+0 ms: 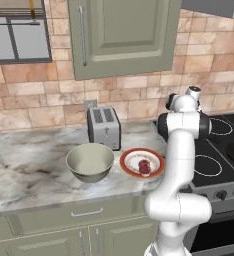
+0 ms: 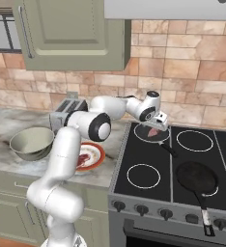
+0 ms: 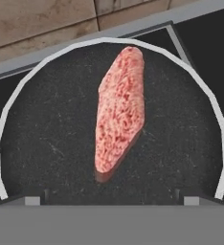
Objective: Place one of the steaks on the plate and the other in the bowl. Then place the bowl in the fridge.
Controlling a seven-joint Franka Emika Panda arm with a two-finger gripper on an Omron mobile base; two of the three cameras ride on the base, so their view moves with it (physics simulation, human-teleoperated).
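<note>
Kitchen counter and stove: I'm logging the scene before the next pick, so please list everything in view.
Steaks: two, red-pink; rounder one on the plate, elongated one on the stove's back-left ring.
Plate: one, white with orange-red rim, on the counter beside the bowl.
Bowl: one, pale grey-green, nothing inside it, on the counter before the toaster.
Toaster: one, silver, against the wall.
Frying pan: one, black, on the stove's front burner.
Stove: one, black top.
Cabinets: green, above the counter.
Gripper: one, open, over the elongated steak.
</note>
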